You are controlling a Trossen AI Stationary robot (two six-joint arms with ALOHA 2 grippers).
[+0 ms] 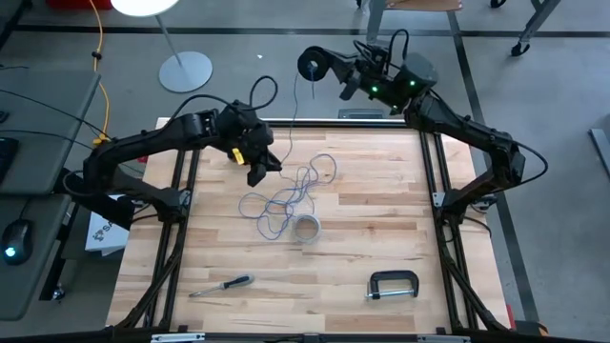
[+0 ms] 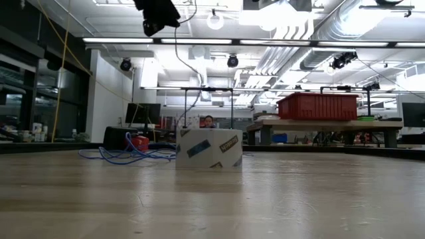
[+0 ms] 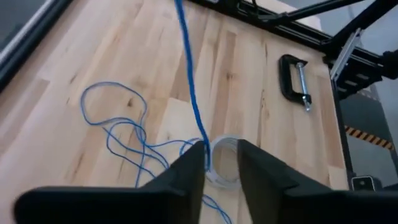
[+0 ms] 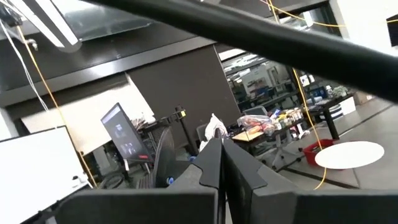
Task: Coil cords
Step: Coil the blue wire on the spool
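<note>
A blue cord (image 1: 291,195) lies in a loose heap of loops on the wooden table, left of centre. One strand (image 3: 189,81) rises from the heap toward the far edge. My left gripper (image 3: 222,152) hangs open above the heap (image 1: 259,171), and this strand passes between its fingers. My right gripper (image 1: 310,65) is raised beyond the table's far edge. Its fingers are shut (image 4: 221,146), and a dark ring shows at its end in the high view. My left gripper slants down over the heap. The rising strand (image 3: 204,149) runs along the inner side of one finger; whether it touches, I cannot tell. My right gripper is shut where the strand (image 1: 303,100) ends, pointing toward the table's left. The gripper itself hides the place of contact.
A roll of tape (image 1: 305,229) stands just near of the heap and fills the middle of the low view (image 2: 209,147). A C-clamp (image 1: 393,286) and a screwdriver (image 1: 221,284) lie toward the near edge. Dark frame rails (image 1: 431,171) run along both sides.
</note>
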